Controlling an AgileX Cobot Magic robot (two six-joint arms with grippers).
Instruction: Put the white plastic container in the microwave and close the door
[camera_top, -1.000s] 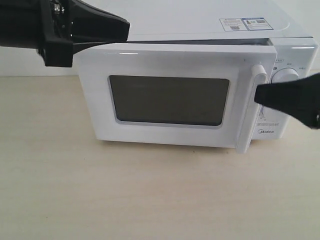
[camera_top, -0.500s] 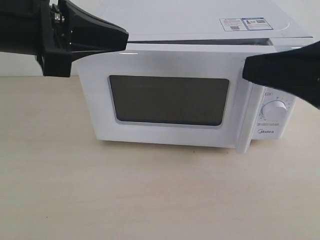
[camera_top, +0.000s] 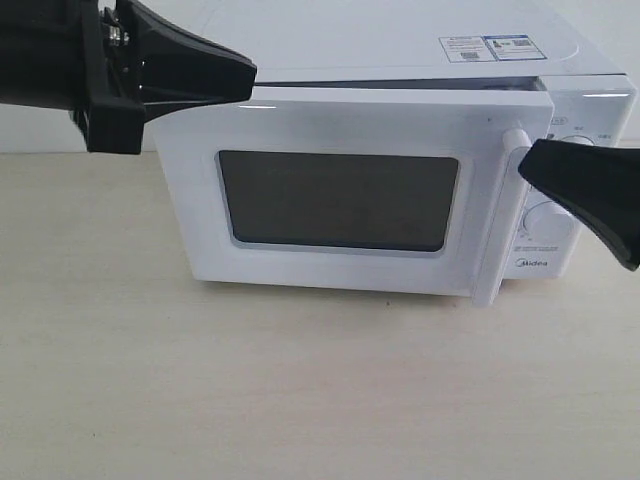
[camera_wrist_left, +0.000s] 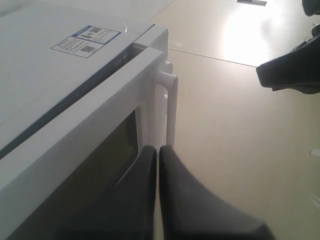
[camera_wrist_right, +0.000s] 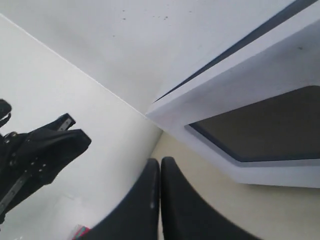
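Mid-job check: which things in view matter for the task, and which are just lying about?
Job: microwave; door, slightly ajar; handle; left gripper; right gripper. Container not in view.
Lying about: stickers on top; table.

Pale wood table (camera_top: 300, 400) before white wall (camera_top: 35, 128).
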